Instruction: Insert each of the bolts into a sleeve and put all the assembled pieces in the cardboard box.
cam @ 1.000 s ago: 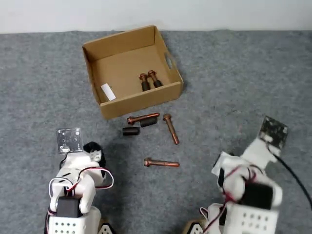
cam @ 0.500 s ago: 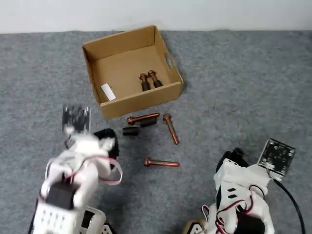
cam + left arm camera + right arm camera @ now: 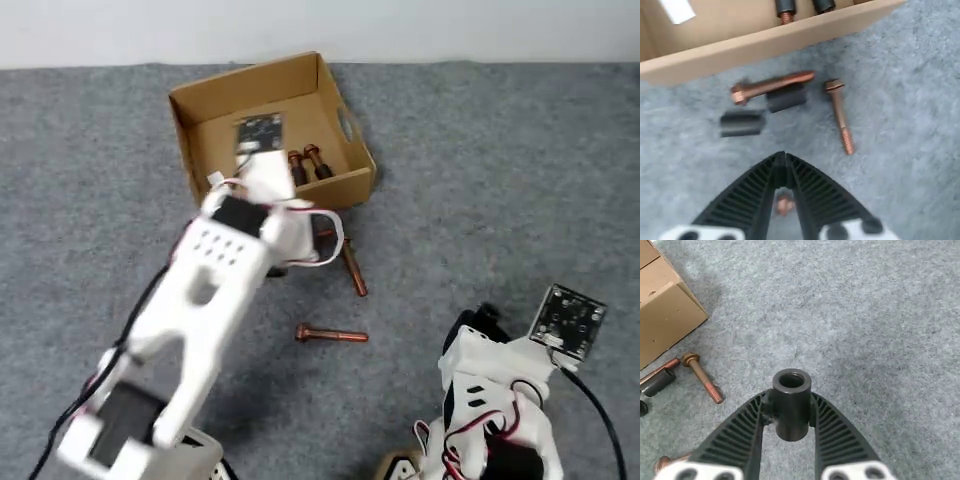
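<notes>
Left arm (image 3: 215, 270) is stretched out over the grey carpeted table (image 3: 520, 170) toward the brown cardboard box (image 3: 350, 188) at far centre-left. Left gripper (image 3: 782, 161) hangs over the carpet just near of the loose parts, fingers together, nothing clamped at the tips. Loose parts lie just near of the box's near wall. A long copper-coloured bolt (image 3: 772, 86) lies left-to-right, with a short black sleeve (image 3: 786, 97) just beside it on the near side, touching by the look. A second black sleeve (image 3: 741, 123) sits a bit left and nearer, apart. A second copper bolt (image 3: 839, 116) is to the right, head toward the box. A third copper bolt (image 3: 331, 335) lies alone nearer, well apart from the rest, head to the left. Inside the box by the near wall are one assembled bolt-and-sleeve piece (image 3: 298, 170) and a second assembled piece (image 3: 319, 164), side by side, heads toward far. A white label (image 3: 677, 9) lies on the box floor to the left. Right arm (image 3: 495, 400) is at near right. Right gripper (image 3: 790, 401) is clamped on a black cylindrical sleeve (image 3: 791, 415), open bore showing, held above the carpet well right of the loose bolts.
</notes>
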{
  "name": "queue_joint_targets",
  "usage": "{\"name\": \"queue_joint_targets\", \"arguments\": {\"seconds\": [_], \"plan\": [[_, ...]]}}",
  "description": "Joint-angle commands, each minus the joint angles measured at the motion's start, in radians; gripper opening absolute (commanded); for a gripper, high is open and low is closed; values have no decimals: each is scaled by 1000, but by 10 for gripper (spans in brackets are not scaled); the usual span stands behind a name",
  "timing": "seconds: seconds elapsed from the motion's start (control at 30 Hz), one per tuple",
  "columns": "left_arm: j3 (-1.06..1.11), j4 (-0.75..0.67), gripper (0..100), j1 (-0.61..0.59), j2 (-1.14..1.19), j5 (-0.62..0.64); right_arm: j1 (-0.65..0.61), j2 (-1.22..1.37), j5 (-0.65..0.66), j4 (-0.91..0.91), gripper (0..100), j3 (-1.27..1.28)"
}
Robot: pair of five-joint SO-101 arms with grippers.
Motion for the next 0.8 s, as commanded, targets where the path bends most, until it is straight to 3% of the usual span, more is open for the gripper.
{"name": "queue_joint_targets", "arguments": {"seconds": [0.0,0.17,0.77], "plan": [[-160,8,55,57,110,28,13,-8,6,-27,8,-3],[-283,9,181,89,269,55,13,-8,6,-27,8,-3],[-556,5,180,81,689,57,8,-8,5,-27,8,-2]]}}
